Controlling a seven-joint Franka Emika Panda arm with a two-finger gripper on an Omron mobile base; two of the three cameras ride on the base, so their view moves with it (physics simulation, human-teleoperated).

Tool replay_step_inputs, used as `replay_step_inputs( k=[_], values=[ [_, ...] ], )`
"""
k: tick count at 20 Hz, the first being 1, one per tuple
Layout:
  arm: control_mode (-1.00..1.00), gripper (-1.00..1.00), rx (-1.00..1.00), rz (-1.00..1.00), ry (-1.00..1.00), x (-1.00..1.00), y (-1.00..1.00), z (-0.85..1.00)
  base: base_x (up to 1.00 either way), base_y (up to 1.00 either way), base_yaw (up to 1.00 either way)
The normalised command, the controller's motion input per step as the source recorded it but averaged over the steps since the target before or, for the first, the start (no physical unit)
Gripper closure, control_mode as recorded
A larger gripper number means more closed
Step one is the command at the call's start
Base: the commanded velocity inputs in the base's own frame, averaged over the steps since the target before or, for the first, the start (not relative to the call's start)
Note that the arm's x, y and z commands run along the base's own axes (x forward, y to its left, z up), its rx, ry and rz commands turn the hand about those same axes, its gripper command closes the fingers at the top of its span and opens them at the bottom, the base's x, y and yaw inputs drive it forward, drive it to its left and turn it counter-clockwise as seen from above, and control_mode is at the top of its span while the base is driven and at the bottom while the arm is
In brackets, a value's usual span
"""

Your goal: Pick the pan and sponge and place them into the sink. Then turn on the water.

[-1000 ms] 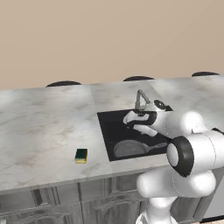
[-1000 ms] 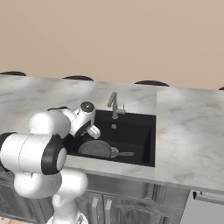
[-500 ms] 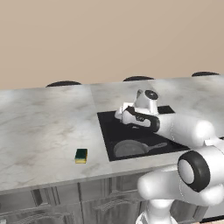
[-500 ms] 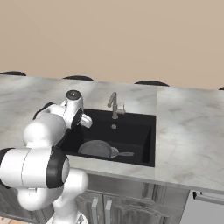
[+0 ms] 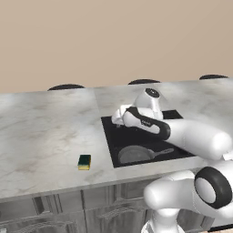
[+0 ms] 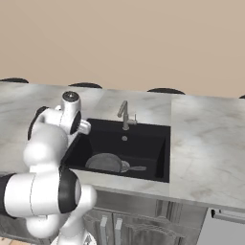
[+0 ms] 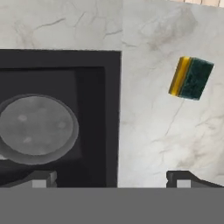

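With the pan [image 7: 37, 129] already in the sink [image 7: 111, 113], the sponge [image 7: 191, 78] lies on the countertop [image 7: 153, 127] beside it—light, soft, best pinched across its short sides by the wide-open gripper [image 7: 111, 178].

white panda arm [image 5: 195, 136] built of smooth rounded glossy links. black bands at the joints, round black cap with a grey ring on the wrist. small dark finger tips [image 7: 183, 178], square-ended, with pale grey pads.
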Motion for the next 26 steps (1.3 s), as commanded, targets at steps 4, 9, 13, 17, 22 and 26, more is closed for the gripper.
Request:
replay_step_inputs(
  k=[4,9,13,17,22,26],
  values=[
    [-1.00,-1.00,-0.02,0.20,0.00,-0.41,0.49,0.02,0.00,0.00,0.00],
    [-1.00,-1.00,-0.05,0.20,0.00,-0.43,0.52,0.00,0.00,0.00,0.00],
    [-1.00,-1.00,-0.05,0.15,0.00,-0.32,0.47,0.10,0.00,0.00,0.00],
    [-1.00,-1.00,-0.04,0.11,0.00,-0.30,0.46,0.15,0.00,0.00,0.00],
    [-1.00,-1.00,-0.06,0.02,0.00,-0.21,0.24,0.02,0.00,0.00,0.00],
    [-1.00,-1.00,-0.05,-0.05,0.00,-0.05,0.06,0.00,0.00,0.00,0.00]
  ],
)
